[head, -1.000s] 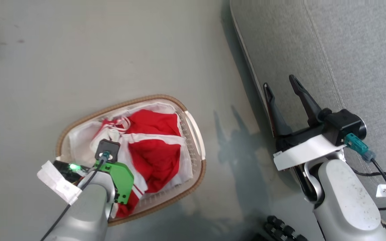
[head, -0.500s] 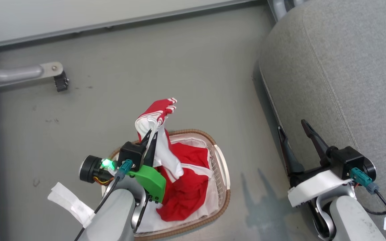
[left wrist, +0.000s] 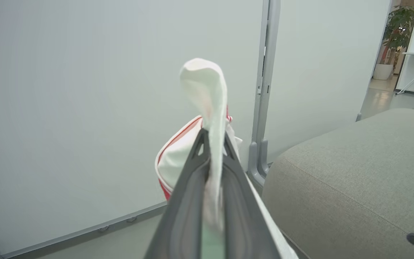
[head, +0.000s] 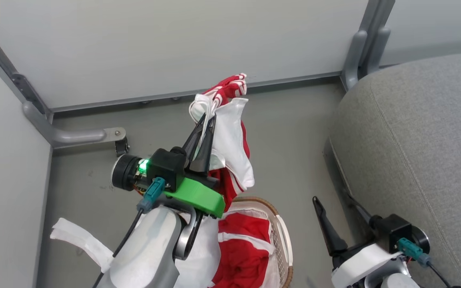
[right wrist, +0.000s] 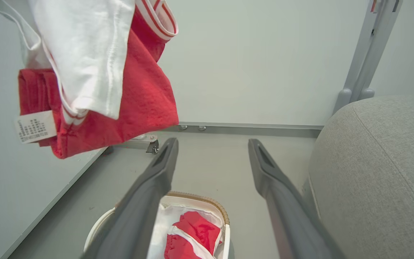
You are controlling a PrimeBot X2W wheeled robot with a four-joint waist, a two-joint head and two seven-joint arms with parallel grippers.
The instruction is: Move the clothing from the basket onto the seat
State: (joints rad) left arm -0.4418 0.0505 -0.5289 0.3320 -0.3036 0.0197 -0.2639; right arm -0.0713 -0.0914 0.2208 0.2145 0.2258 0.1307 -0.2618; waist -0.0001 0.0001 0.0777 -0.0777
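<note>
Red-and-white garment [head: 232, 140] is pinched by L gripper [head: 209, 118]; R gripper [right wrist: 212, 141] is held spread. Care tag [right wrist: 35, 126] is shown in R wrist view, print illegible.

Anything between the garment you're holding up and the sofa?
No: the head view shows bare grey floor between the hanging garment in the left gripper and the sofa.

A red garment [right wrist: 146, 100] with white trim and a printed tag [right wrist: 34, 126] is hanging at upper left. The right gripper [right wrist: 213, 144] is standing with fingers apart, the basket [right wrist: 199, 198] with more red clothing [right wrist: 192, 230] showing between them, beside the grey sofa [right wrist: 379, 162].
</note>
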